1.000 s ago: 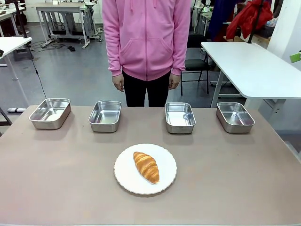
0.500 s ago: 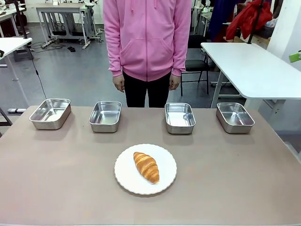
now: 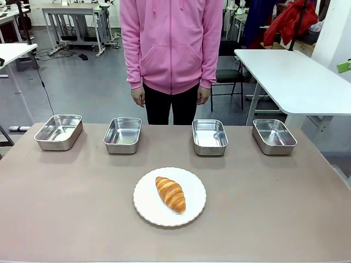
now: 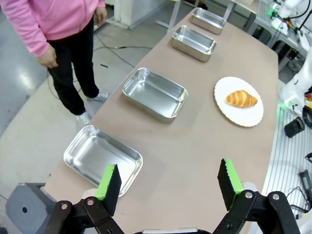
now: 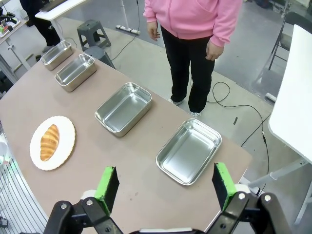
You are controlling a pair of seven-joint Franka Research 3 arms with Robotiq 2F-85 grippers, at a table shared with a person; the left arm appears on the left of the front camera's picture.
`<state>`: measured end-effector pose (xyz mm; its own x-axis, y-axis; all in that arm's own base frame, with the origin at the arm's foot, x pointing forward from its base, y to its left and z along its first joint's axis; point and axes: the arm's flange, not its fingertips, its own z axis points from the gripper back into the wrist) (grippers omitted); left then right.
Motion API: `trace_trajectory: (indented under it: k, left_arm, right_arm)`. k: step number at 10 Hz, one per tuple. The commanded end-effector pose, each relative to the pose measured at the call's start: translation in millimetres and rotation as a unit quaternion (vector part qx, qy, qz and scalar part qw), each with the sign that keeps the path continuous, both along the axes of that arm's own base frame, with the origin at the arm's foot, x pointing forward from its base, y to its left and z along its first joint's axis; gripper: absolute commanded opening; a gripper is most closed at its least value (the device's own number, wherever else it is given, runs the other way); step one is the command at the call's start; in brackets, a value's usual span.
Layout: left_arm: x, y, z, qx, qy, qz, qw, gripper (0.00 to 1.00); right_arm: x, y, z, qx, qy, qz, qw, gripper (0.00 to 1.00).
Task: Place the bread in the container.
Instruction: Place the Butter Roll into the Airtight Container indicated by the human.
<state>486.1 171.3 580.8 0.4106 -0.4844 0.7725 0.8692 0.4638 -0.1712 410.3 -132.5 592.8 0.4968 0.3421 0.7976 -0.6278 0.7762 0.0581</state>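
The bread (image 3: 170, 194), a golden-brown croissant, lies on a round white plate (image 3: 148, 207) at the table's near middle; it also shows in the left wrist view (image 4: 241, 99) and the right wrist view (image 5: 49, 142). Several alike steel containers stand in a row at the far side, none marked out from the others: (image 3: 59, 131), (image 3: 123, 135), (image 3: 209, 137), (image 3: 273, 136). My left gripper (image 4: 169, 185) hangs open high above the table's left end, off to the side of the containers. My right gripper (image 5: 164, 186) hangs open high above the right end, near a container (image 5: 189, 150). Both hold nothing.
A person in a pink hoodie (image 3: 171, 44) stands at the far edge, hands down at the sides. A white table (image 3: 296, 76) stands behind at the right. Bare brown tabletop (image 3: 263, 197) surrounds the plate.
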Motion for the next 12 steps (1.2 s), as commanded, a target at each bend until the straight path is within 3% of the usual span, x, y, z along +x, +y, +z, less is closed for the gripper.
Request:
trace_trajectory:
  k: [1,12]
  left_arm:
    - [-1.2,0.6,0.4,-0.001,-0.005,-0.005,1.000,1.00]
    - [-1.2,0.6,0.4,-0.001,-0.005,-0.005,1.000,1.00]
  right_arm:
    - [0.4,-1.5,-2.1,0.003,-0.013,0.010,1.000,1.00]
    - [0.4,-1.5,-2.1,0.003,-0.013,0.010,1.000,1.00]
